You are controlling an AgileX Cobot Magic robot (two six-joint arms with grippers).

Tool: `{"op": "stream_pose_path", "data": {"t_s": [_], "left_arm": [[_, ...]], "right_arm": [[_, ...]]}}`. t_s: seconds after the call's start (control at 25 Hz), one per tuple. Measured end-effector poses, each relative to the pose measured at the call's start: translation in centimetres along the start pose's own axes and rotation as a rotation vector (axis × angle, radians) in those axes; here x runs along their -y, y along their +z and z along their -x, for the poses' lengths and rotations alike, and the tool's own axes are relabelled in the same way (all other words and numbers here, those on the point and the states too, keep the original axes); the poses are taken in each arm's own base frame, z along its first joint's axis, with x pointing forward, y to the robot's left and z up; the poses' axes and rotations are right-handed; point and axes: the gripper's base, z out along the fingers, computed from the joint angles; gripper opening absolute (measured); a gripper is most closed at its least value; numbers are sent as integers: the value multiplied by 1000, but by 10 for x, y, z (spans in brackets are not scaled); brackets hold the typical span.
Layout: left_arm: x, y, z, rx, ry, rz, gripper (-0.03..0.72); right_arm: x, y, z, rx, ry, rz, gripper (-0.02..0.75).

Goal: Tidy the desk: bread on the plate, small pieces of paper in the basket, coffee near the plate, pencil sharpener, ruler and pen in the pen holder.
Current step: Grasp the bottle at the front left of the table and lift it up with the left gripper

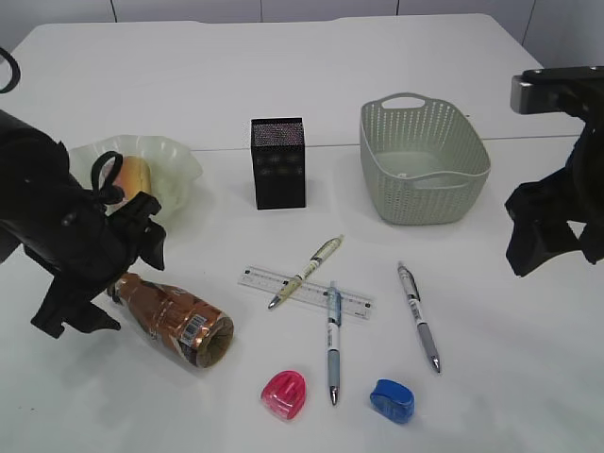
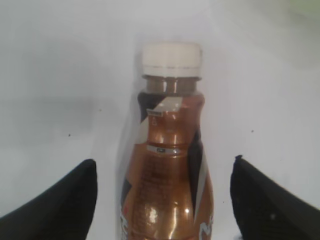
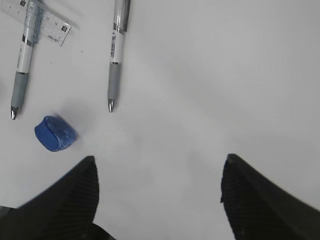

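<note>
A brown coffee bottle [image 1: 179, 321] lies on its side at the front left. In the left wrist view the bottle [image 2: 167, 175] shows its white cap [image 2: 171, 60]. My left gripper [image 1: 109, 276] is open, one finger on each side of the bottle's neck [image 2: 162, 167], not touching it. Bread [image 1: 132, 175] lies on the pale wavy plate [image 1: 179, 160]. A black mesh pen holder [image 1: 278, 162] and a grey-green basket [image 1: 422, 193] stand behind. A clear ruler [image 1: 354, 302], three pens [image 1: 307, 271] [image 1: 333, 342] [image 1: 417, 316], a pink sharpener [image 1: 284, 394] and a blue sharpener [image 1: 391, 400] lie in front. My right gripper [image 1: 543, 241] is open and empty over bare table [image 3: 160, 167]. No paper pieces show.
The right wrist view shows the blue sharpener [image 3: 55, 133], two pens [image 3: 117, 50] [image 3: 24, 60] and the ruler's end [image 3: 52, 24] to the left of the fingers. The white table runs on behind the plate, holder and basket.
</note>
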Motion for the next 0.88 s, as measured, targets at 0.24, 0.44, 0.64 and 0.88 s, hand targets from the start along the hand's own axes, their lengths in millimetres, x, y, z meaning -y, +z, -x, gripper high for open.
{"op": "stream_pose_path", "data": {"t_s": [0.24,0.44,0.64,0.88], "left_arm": [[0,7,-1,-6,-7,4,606],[-1,14,-2,-8,-6,11,605],[-2,23,-3,-15,-6,17,605],[-3,33,-4,-20,0,18,596]], "right_arm": [[0,0,1,9,0,0,560],[0,0,2,17,0,1,560],[0,0,2,17,-1,-1,560],[0,0,2,17,-1,-1,560]]}}
